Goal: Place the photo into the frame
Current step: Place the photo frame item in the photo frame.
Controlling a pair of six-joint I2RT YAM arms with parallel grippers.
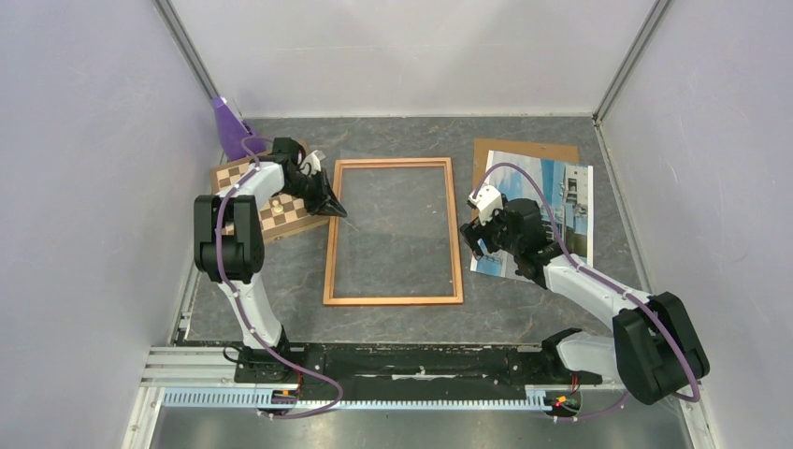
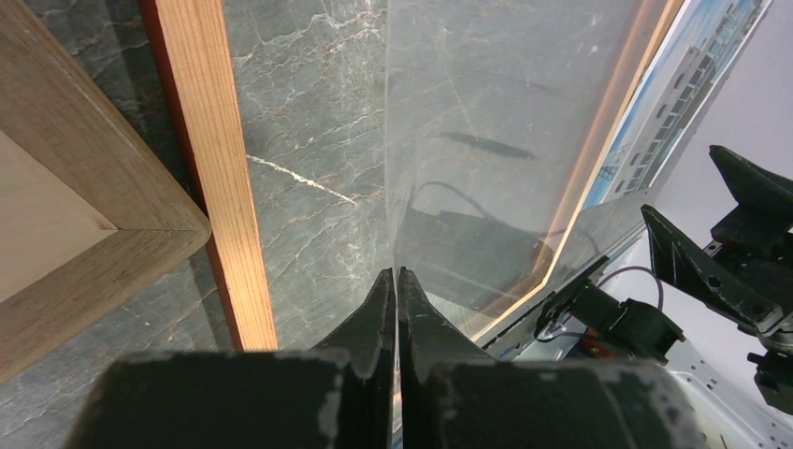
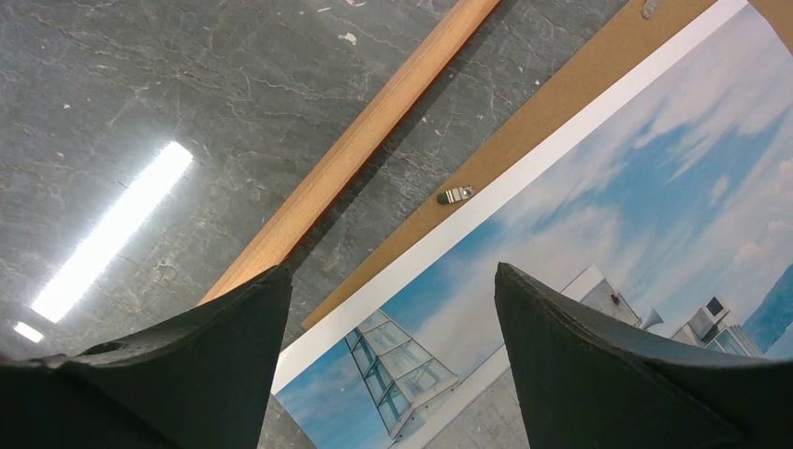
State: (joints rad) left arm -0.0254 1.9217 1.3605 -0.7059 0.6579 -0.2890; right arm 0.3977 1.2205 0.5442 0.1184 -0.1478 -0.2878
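Note:
The frame (image 1: 393, 301) of orange-brown wood lies flat on the table in the middle. My left gripper (image 1: 338, 211) sits just inside its left rail (image 2: 215, 168). It is shut (image 2: 396, 273) on the edge of a clear glazing sheet (image 2: 505, 140) that spans the frame opening. The photo (image 1: 561, 206) lies face up right of the frame, on a brown backing panel (image 1: 524, 150). My right gripper (image 1: 482, 245) is open and empty over the photo's left edge. In the right wrist view its fingers (image 3: 391, 271) straddle the photo's white border (image 3: 636, 187).
A checkered chessboard (image 1: 271, 215) lies left of the frame, its corner (image 2: 84, 206) close to the rail. A purple object (image 1: 227, 122) stands in the back left corner. A small metal clip (image 3: 455, 195) sits on the backing panel (image 3: 561, 103). Walls enclose three sides.

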